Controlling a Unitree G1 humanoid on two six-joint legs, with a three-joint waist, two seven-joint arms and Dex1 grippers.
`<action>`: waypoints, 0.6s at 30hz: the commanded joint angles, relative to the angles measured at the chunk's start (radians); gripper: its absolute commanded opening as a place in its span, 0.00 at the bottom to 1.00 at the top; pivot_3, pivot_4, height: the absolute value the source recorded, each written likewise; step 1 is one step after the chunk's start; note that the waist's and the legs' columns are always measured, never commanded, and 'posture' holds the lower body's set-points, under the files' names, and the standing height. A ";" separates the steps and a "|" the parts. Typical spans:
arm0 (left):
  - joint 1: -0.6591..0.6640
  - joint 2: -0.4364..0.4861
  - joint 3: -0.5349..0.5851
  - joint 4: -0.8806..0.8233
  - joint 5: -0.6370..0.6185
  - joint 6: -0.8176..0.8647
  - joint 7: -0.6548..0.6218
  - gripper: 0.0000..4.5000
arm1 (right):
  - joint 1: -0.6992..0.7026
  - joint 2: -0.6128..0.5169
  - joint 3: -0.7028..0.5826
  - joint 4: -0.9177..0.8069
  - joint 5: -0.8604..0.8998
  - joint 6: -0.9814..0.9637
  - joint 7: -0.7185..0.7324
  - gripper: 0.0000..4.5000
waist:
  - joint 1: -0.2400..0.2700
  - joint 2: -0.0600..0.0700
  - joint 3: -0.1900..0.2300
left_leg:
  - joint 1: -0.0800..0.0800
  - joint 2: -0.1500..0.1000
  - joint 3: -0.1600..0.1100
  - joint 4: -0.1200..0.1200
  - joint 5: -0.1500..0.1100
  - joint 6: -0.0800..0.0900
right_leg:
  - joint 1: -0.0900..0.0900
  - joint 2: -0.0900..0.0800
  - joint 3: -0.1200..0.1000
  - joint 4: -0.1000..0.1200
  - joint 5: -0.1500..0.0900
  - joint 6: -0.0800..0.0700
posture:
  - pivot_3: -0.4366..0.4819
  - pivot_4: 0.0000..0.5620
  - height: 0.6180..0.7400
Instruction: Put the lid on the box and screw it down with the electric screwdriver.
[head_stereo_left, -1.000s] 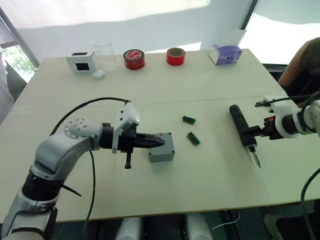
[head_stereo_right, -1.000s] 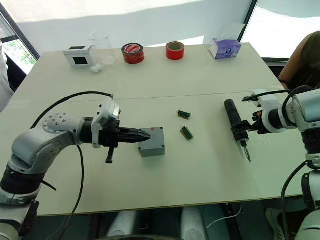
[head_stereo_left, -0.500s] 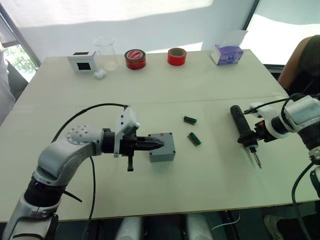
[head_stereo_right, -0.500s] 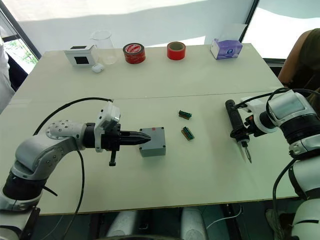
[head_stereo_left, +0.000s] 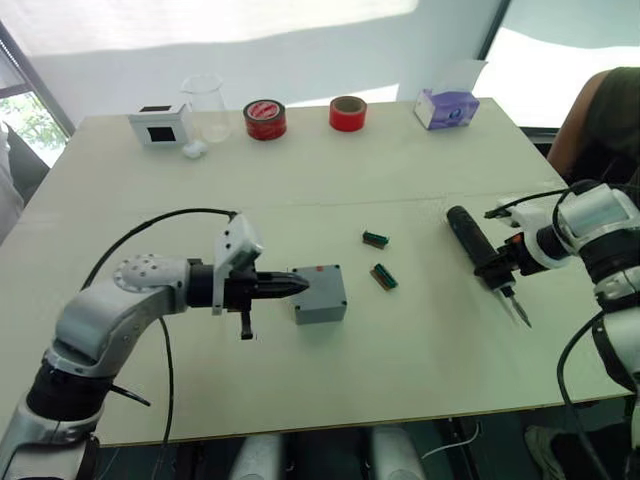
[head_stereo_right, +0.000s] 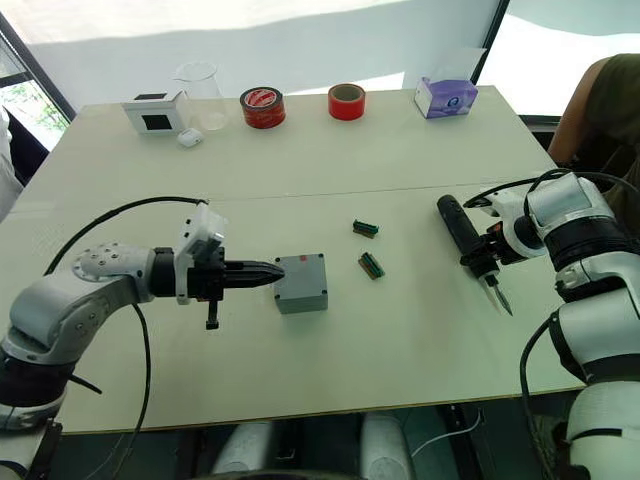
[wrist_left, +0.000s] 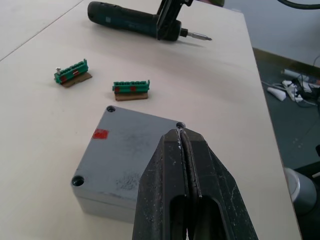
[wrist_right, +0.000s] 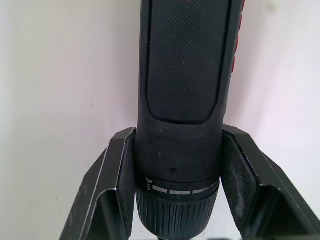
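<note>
Your left gripper (wrist_left: 184, 137) has its fingers pressed together with nothing between them, tips over the near edge of the lid (wrist_left: 132, 150). That lid already sits on the box (head_stereo_left: 320, 296), so the seam between them is hard to make out. Just beyond the tips lie two green connectors (wrist_left: 131, 89). Your right gripper (wrist_right: 175, 170) is clamped around the electric screwdriver (head_stereo_left: 482, 256) near its bit end, and its fingers hide part of the tool's body.
</note>
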 joint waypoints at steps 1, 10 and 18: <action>-0.022 0.037 0.037 0.037 0.010 -0.018 -0.035 0.00 | -0.076 0.002 -0.246 -0.097 0.074 -0.094 -0.075 0.40 | 0.003 0.004 0.002 | 0.000 0.000 0.001 0.000 0.001 -0.002 | -0.001 0.000 0.001 0.001 0.000 0.000 | 0.48 0.27 1.00; -0.126 0.033 -0.043 0.151 0.074 -0.055 -0.120 0.00 | 0.300 0.451 -0.892 -0.990 0.496 -0.154 -0.472 0.40 | 0.021 0.004 0.003 | -0.002 0.001 -0.003 -0.004 0.004 -0.006 | -0.002 0.002 -0.001 0.002 0.000 0.000 | 0.48 0.27 1.00; -0.178 -0.017 -0.145 0.219 0.187 -0.131 -0.155 0.00 | 0.522 0.656 -0.696 -1.287 0.538 -0.326 -0.537 0.40 | 0.023 0.004 0.003 | -0.002 -0.002 -0.002 0.000 0.001 -0.001 | -0.001 -0.001 0.000 0.002 0.000 0.000 | 0.48 0.27 1.00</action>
